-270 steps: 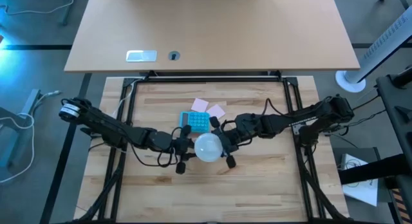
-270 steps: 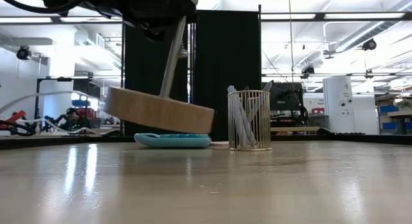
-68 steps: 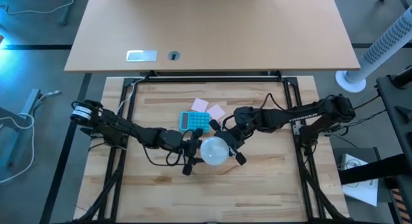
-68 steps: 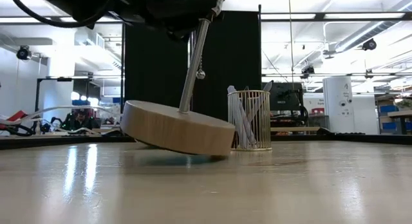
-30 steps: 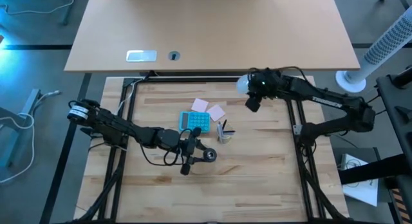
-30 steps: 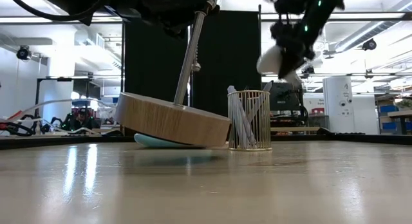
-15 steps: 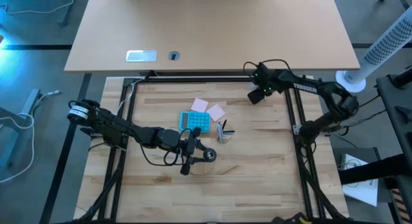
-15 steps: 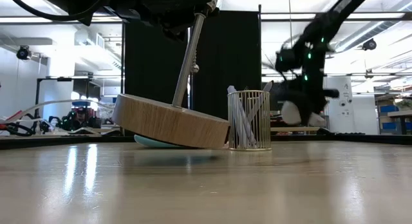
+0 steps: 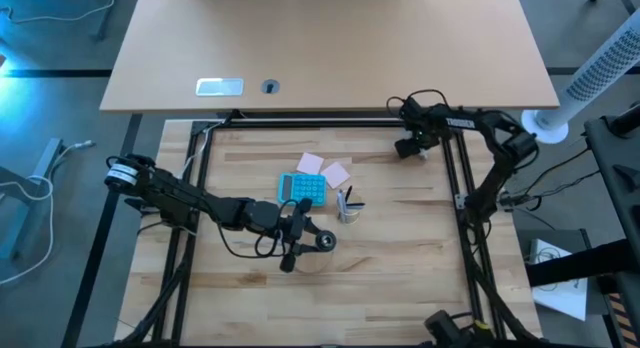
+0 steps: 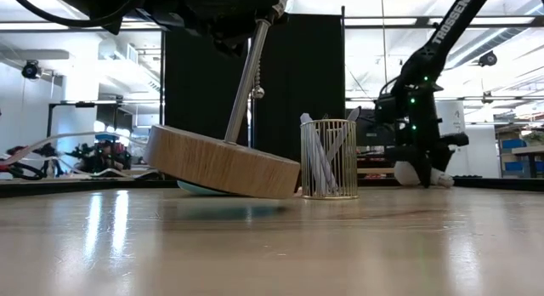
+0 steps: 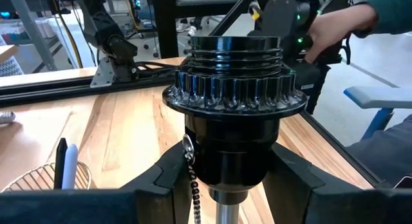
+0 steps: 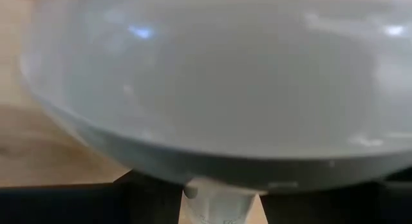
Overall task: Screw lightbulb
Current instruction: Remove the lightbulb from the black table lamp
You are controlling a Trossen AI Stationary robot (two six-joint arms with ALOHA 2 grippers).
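Now the right gripper (image 9: 411,145), closed on the lightbulb (image 12: 212,89) by its neck, sits low at the worktop's far right corner. Meanwhile the left gripper (image 11: 225,185) clamps the socket (image 11: 230,102) mid-worktop, so the bulb should return base-first and square to the threads

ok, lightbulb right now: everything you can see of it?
The lightbulb is a frosted white globe that narrows to a greyish neck. In the right wrist view it fills the picture, the neck sitting between the dark fingers of the right gripper, which is shut on it. In the low view only a white patch shows, low at the far right of the table, under the gripper. Whether it touches the tabletop cannot be told. From above, the gripper hides most of it.
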